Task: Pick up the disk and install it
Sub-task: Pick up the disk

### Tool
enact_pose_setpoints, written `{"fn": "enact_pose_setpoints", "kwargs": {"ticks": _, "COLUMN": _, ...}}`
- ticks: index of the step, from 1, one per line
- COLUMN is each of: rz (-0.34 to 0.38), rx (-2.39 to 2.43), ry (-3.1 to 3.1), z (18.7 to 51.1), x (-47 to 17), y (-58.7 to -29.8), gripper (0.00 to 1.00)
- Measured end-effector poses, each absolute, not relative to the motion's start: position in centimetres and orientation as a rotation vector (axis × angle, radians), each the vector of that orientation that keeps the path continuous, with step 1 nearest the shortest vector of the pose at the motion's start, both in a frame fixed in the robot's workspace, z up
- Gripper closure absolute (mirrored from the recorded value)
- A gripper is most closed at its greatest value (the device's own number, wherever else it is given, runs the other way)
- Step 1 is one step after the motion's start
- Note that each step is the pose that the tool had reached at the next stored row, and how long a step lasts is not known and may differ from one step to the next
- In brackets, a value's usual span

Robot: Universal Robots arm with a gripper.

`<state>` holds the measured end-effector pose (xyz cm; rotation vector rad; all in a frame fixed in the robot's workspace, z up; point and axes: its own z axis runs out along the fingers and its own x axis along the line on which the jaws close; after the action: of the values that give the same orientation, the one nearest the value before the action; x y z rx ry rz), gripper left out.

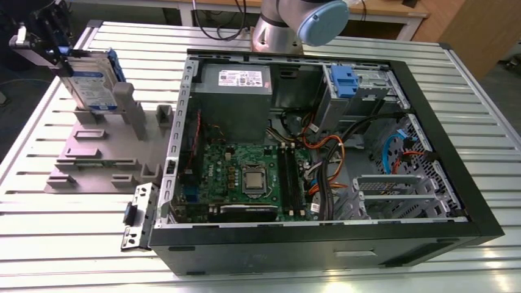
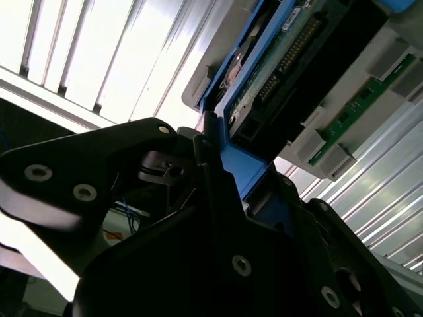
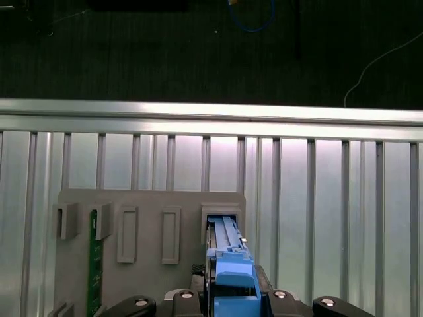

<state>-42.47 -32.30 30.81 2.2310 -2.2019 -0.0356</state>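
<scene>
End effector (image 1: 58, 54) looks clamped on the disk's (image 1: 89, 82) upper blue rail (image 3: 231, 277); the disk stands upright in the grey holder (image 1: 89, 152). Probably stiff, dense and shock-sensitive: grip the rails, not the flat faces.

Tool: we see the black metal tool (image 2: 210, 142), studded with screws, in the foreground; its fingers (image 2: 155, 162) are clamped on the blue end of the disk.
Disk: the flat rectangular disk (image 2: 277, 59) with blue plastic side rails stands on edge and shows us its underside, a green circuit board with a row of connector pins.
Card: a narrow green circuit card (image 2: 350, 109) stands just beside the disk, apart from the tool.
Holder: pale grey plastic slotted blocks (image 2: 324, 148) carry the card's lower edge.
Table: the ribbed silver metal table (image 2: 99, 59) lies brightly lit under everything we see.
</scene>
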Motion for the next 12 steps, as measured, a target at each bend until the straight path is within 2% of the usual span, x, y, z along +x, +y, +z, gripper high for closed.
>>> {"fn": "enact_pose_setpoints", "kwargs": {"ticks": 12, "rz": -0.033, "rx": 2.229, "ry": -2.2, "z": 30.92, "x": -42.47, "y": -32.29, "gripper": 0.63}}
